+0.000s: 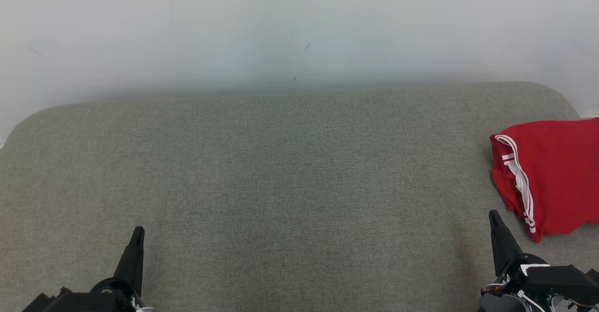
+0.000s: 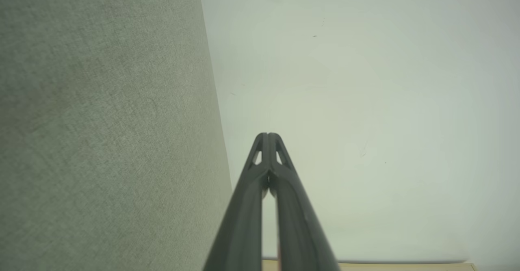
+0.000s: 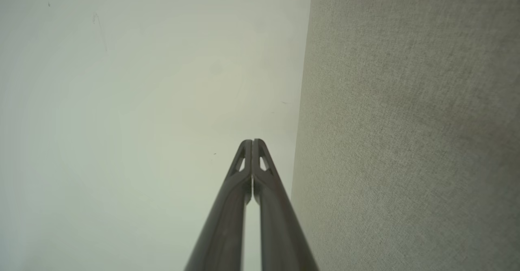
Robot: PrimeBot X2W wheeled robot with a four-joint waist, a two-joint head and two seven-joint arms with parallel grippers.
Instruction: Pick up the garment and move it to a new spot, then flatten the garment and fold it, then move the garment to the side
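on right edge of grey cushion (image 1: 299, 185), red garment (image 1: 557, 176) lies folded over, part past frame. left gripper (image 1: 138, 231) and right gripper (image 1: 493, 214) both pinched closed, empty, right one near garment. cloth likely light, limp, droopy; pinch at white-striped hem (image 1: 519, 181).

Bare indoor test space: grey upholstered surface (image 1: 281, 185) against plain scuffed white wall (image 1: 281, 22)
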